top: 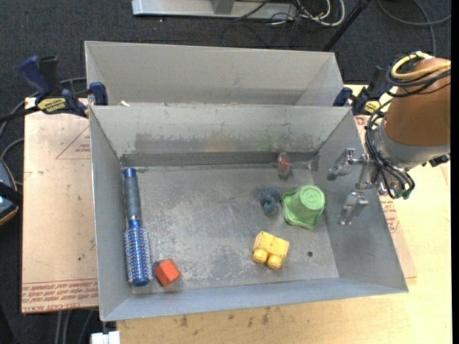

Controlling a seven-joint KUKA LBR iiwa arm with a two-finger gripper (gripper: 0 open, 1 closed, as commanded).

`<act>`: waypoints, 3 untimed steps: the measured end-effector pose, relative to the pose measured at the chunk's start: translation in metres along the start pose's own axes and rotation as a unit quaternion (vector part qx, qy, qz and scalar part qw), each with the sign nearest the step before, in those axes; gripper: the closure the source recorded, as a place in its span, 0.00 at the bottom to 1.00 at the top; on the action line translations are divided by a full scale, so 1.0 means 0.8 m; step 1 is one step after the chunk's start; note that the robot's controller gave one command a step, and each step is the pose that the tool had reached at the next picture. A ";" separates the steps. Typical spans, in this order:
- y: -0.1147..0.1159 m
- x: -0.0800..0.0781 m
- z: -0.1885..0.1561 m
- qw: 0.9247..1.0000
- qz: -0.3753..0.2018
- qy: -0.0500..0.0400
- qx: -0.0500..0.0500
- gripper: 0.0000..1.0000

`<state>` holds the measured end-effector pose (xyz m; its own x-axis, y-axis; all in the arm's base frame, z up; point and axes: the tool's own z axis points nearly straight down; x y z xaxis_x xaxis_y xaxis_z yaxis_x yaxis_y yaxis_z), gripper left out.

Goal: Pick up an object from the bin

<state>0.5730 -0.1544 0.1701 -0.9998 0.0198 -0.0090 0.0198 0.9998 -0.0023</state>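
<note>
While beside green cup (305,206), fingers (352,206) wide apart, empty.

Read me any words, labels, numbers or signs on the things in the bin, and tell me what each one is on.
No text can be read on anything there.
The blue hairbrush, the orange-red block, the yellow block, the green cup, the small grey-blue thing and the small reddish thing by the back wall show no lettering.
The bin has bare grey walls with no markings.
</note>
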 end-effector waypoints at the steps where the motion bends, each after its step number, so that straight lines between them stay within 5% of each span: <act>1: 0.053 -0.005 0.098 0.995 -0.096 -0.001 -0.001 0.00; 2: 0.063 -0.009 0.113 0.977 -0.212 -0.009 0.003 0.00; 3: 0.063 -0.009 0.113 0.977 -0.213 -0.009 0.003 1.00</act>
<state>0.5820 -0.1045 0.0797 -0.9171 -0.3980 -0.0232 -0.3977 0.9174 -0.0164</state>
